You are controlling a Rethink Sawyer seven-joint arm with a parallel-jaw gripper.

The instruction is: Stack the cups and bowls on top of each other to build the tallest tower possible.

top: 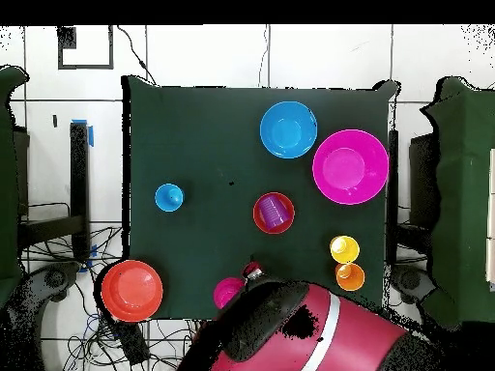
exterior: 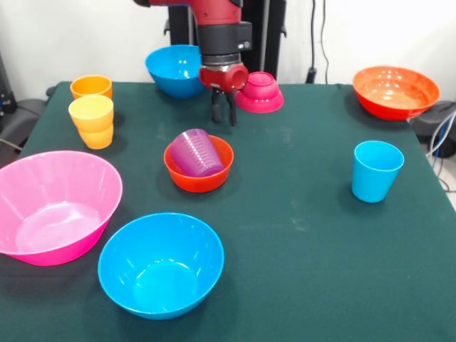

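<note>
1. Now look at your gripper (exterior: 223, 114): its two fingers hang a little apart and hold nothing, just above the cloth.
2. Right beside it sits the small magenta bowl (exterior: 260, 91), upside down.
3. In front of it the purple cup (exterior: 195, 152) lies tilted inside the small orange-red bowl (exterior: 199, 164).
4. That cup is probably light, stiff and slippery, so pinch its rim, one finger inside.
5. Nothing is stacked tall yet.

No words, labels, brand marks or numbers can be read in either view; the cups, the bowls, the robot arm and the table covering all show plain surfaces.
</note>
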